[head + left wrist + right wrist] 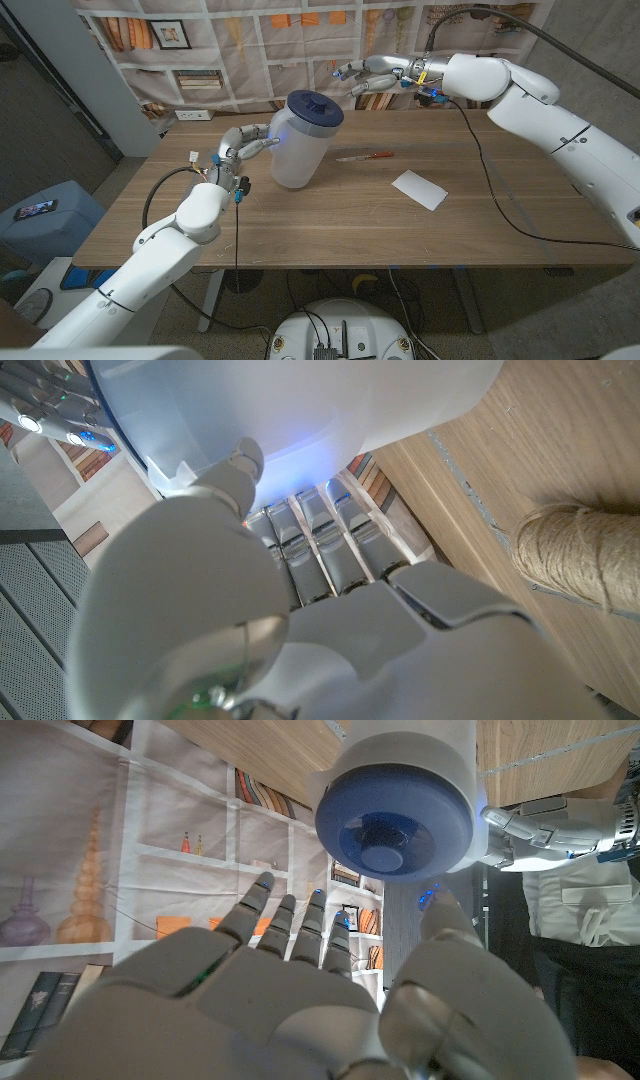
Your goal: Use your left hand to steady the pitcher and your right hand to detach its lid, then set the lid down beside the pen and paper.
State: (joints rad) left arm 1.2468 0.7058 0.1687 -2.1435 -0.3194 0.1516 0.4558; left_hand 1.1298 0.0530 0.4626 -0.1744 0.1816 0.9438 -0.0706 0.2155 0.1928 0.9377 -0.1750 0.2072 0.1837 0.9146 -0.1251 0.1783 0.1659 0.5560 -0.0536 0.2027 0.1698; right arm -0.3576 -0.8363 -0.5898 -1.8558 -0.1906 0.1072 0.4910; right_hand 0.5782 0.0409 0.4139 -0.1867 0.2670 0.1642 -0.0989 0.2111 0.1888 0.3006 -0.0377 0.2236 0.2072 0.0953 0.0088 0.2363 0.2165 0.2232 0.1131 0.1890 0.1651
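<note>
On the left-middle part of the wooden table (330, 225) stood the translucent white pitcher (297, 150), upright, with the dark blue lid (314, 108) still seated on top. Against its left side was pressed the left hand (245, 142), fingers (320, 550) closed round the handle of the pitcher in the left wrist view, a blue glow between them and the plastic. Above and behind the pitcher, clear of the lid, hovered the right hand (378, 73), fingers spread apart and holding nothing; seen from its wrist camera, open palm facing the round lid (385, 830). To the right of the pitcher lay the pen (365, 156), reddish, and further right the white paper (420, 189), well apart from the pitcher. Behind the table hung a printed backdrop (250, 40) with shelves and books. At the far left stood a blue bin (45, 215) with a dark flat object on top, hard to identify. In the left wrist view, a twine-wrapped object (580, 555), cut off at the edge, not possible to tell what it was.
</note>
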